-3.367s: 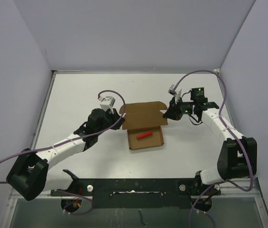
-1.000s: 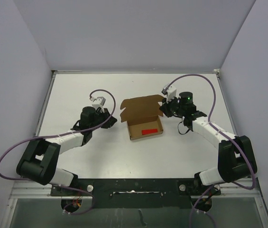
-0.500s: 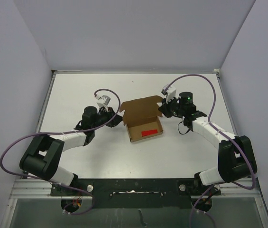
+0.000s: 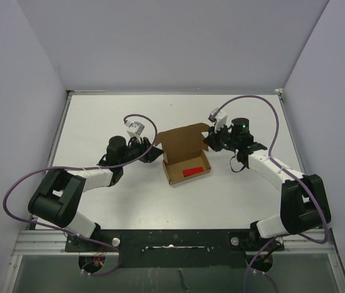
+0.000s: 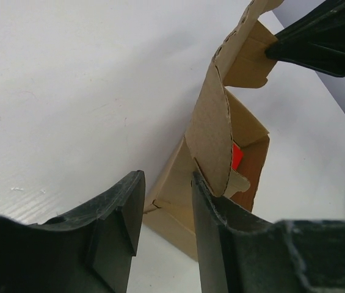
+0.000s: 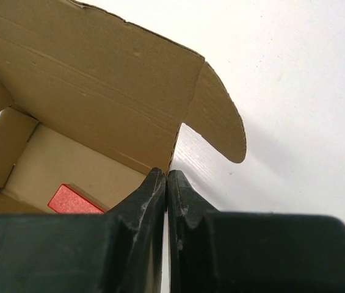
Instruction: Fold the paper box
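The brown paper box point(image 4: 184, 160) sits open mid-table with its lid standing up at the back and a small red block point(image 4: 192, 171) inside. My left gripper point(image 4: 154, 152) is open at the box's left side. In the left wrist view the gripper point(image 5: 166, 183) has the box's left wall and side flap point(image 5: 212, 131) just ahead of its right finger point(image 5: 212, 235). My right gripper point(image 4: 208, 141) is shut on the lid's right side flap below the lid's rounded tab point(image 6: 218, 116). Its jaws point(image 6: 166, 178) are pressed together. The red block also shows there point(image 6: 74, 200).
The white table point(image 4: 99, 116) is walled by pale panels at the left, back and right. Purple cables loop over both arms. A black rail point(image 4: 172, 239) carries the arm bases along the near edge.
My left gripper has moved right, up to the box's left side. The box has turned a little. My right gripper has stayed on the lid's right side flap.
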